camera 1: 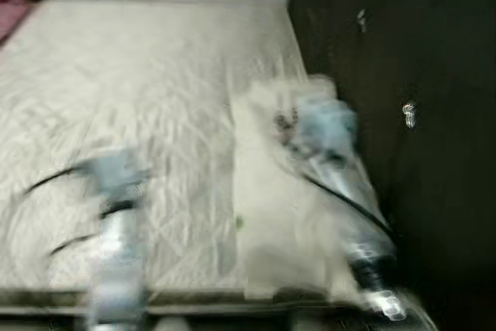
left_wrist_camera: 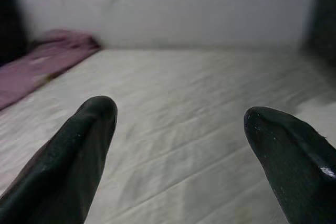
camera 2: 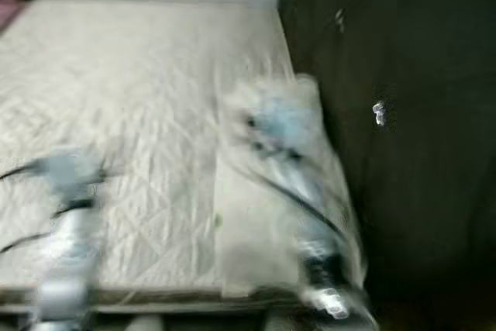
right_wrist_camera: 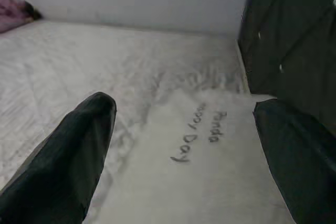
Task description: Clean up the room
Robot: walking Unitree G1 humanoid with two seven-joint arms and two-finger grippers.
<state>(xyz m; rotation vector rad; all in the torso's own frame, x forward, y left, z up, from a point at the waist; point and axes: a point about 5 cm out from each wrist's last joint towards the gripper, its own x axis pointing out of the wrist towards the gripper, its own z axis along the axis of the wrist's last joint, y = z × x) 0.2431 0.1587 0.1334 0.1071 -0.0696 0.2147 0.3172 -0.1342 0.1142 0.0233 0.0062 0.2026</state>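
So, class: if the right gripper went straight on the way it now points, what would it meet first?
Probably the white pillow with dark lettering, lying on the bed beside the dark wardrobe. The open right gripper points down over it; depth is unclear.

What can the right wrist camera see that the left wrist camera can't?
The right wrist view alone has a white pillow with dark writing and a dark cupboard beside the bed. The left wrist view alone has a wide stretch of purple blanket along one side. Both show open black fingers, left gripper, right gripper, over the bed, with a white wall behind.
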